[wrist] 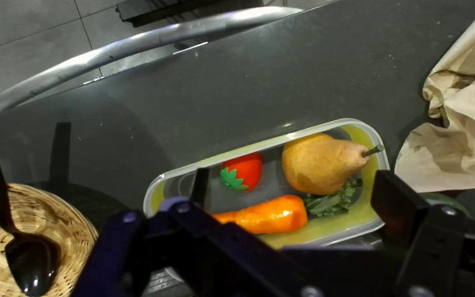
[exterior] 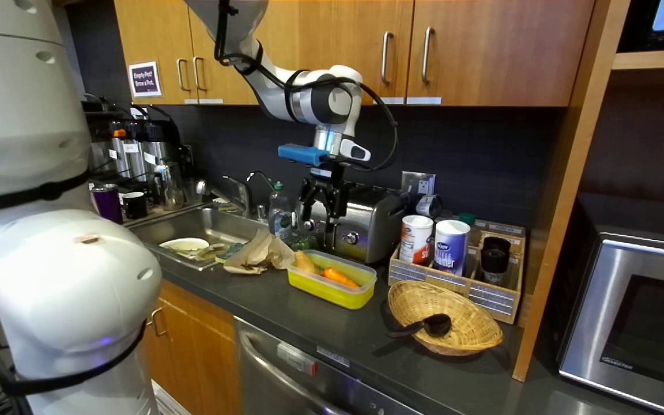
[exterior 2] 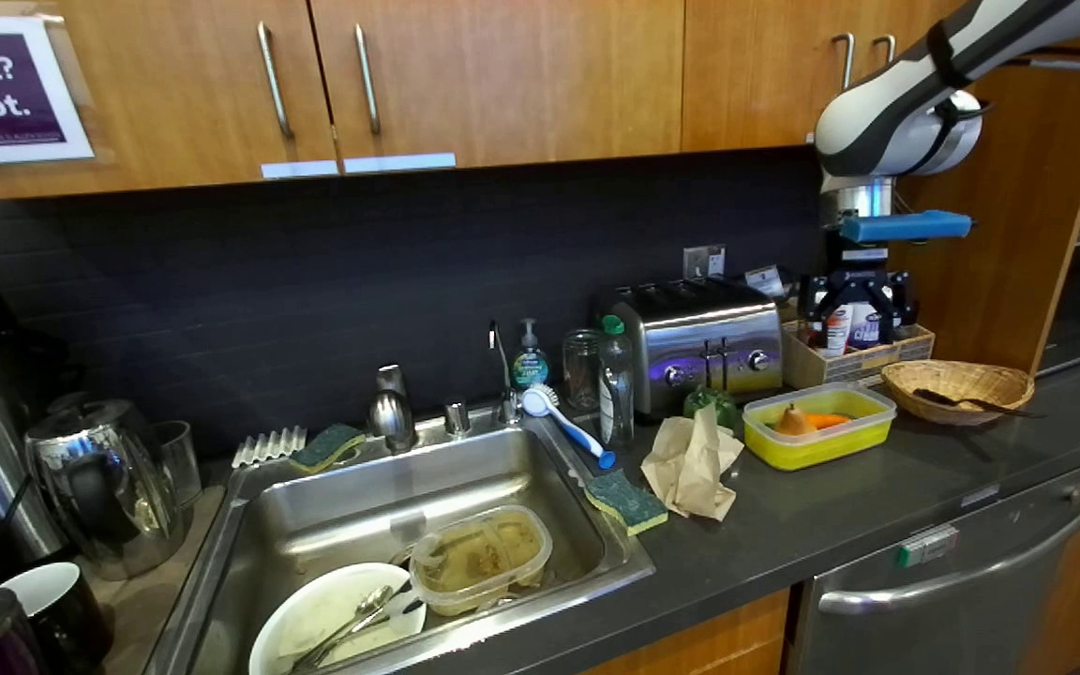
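My gripper (wrist: 295,185) hangs open above the counter, its black fingers (wrist: 398,202) wide apart and holding nothing. Below it in the wrist view is a yellow-green plastic container (wrist: 369,214) with a clear rim. Inside lie a brown-yellow pear (wrist: 320,165), an orange carrot (wrist: 270,214) with a leafy green top (wrist: 334,200), and a red fruit (wrist: 250,169) with a green leaf cap. The left finger hides the carrot's tip. Both exterior views show the gripper (exterior: 321,222) well clear of the container (exterior: 332,293), in front of the toaster and condiment box.
A wicker basket (exterior: 470,337) holding a black spoon (exterior: 438,324) stands beside the container. Crumpled brown paper (exterior 2: 690,464) lies on its other side. Behind are a steel toaster (exterior 2: 713,347), a green-capped bottle (exterior 2: 615,394) and a condiment box (exterior: 490,297). Dishes sit in the sink (exterior 2: 249,534).
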